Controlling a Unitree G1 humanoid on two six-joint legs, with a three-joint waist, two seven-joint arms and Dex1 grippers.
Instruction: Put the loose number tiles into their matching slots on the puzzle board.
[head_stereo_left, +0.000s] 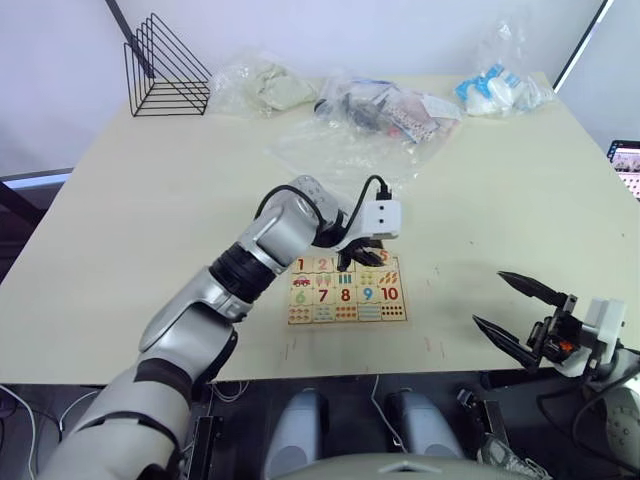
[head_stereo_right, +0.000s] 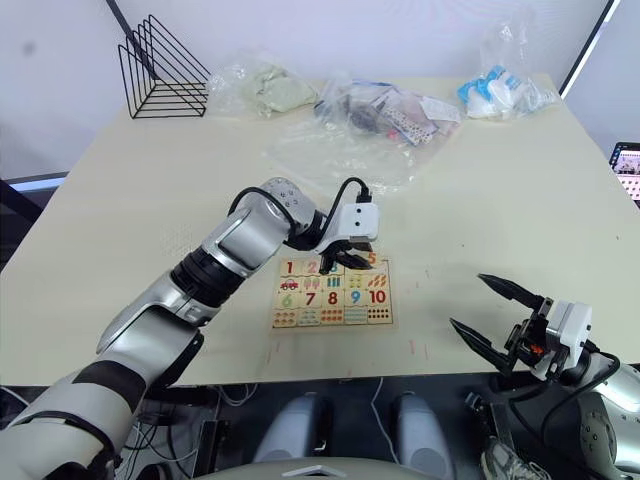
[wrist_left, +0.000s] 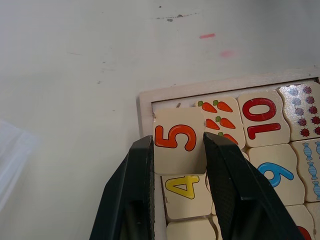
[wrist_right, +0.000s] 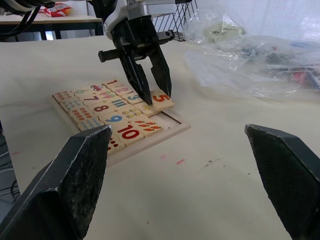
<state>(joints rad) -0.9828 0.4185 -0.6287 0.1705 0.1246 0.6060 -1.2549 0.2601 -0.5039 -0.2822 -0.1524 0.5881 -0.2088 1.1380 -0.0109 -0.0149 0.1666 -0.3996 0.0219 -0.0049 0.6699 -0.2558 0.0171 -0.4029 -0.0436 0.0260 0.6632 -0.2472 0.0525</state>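
Observation:
The wooden puzzle board (head_stereo_left: 348, 319) lies near the table's front edge, its slots holding number and picture tiles. My left gripper (head_stereo_left: 358, 258) reaches down onto the board's far right corner. It is shut on the number 5 tile (wrist_left: 175, 137), with one black finger (wrist_left: 137, 180) on each side. The tile (wrist_right: 161, 98) sits tilted over the corner slot, beside the carrot tile (wrist_left: 220, 117) and above the 4 tile (wrist_left: 182, 187). My right gripper (head_stereo_left: 488, 298) is open and holds nothing. It hovers at the table's front right, well apart from the board.
A black wire rack (head_stereo_left: 165, 70) stands at the back left. Several plastic bags of items (head_stereo_left: 390, 105) line the back edge, and a flat clear bag (head_stereo_left: 340, 150) lies just beyond the board. A screen (head_stereo_left: 627, 160) shows past the right edge.

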